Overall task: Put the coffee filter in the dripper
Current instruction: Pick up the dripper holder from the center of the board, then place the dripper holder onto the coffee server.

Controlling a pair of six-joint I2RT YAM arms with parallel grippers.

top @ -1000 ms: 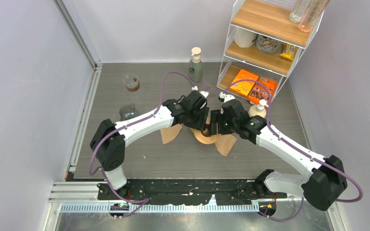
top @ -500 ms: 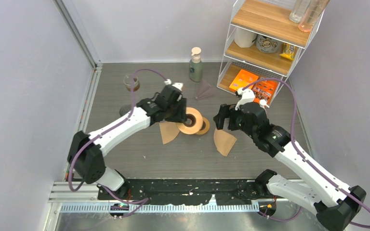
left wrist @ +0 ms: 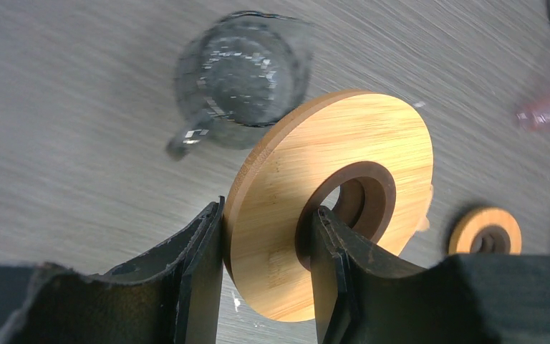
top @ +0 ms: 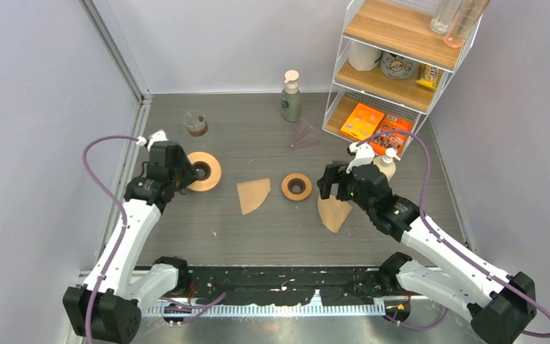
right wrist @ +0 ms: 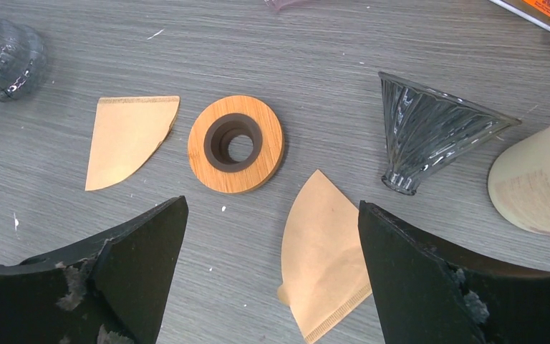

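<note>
Left gripper (left wrist: 266,229): pinching the large wooden ring (left wrist: 279,208), with one finger outside the rim and one through the centre hole. The ring is held tilted in front of the glass jug (left wrist: 240,72).
Right gripper (right wrist: 272,211): spread wide and holding nothing, hanging over the middle of the table (top: 258,236).
Coffee filters: two, both flat on the table. The near filter (right wrist: 326,258) lies below the right gripper. The far filter (right wrist: 129,136) lies on the other side of the small wooden ring (right wrist: 235,143).
Dripper (right wrist: 433,129): ribbed glass cone lying on its side, just beside the near filter, with no filter in it.
Risk, dripper: on its side it will likely roll or skid when a filter is pushed in, so it probably needs standing up first.
Risk, filter: thin paper lying flat gives the fingers little to catch, so it may slide, crease or fold.
Risk, ring: a tilted pinch on smooth wood could slip and drop the ring onto the table.
Risk, crowding: the cream bottle (top: 382,165) stands close to the right arm and could be knocked over.
Surface: dark grey wood-grain table with a few pale specks.
Room: pale lilac walls. A wire shelf (top: 394,72) stands at the far right, and a soap bottle (top: 291,97) stands at the back.
</note>
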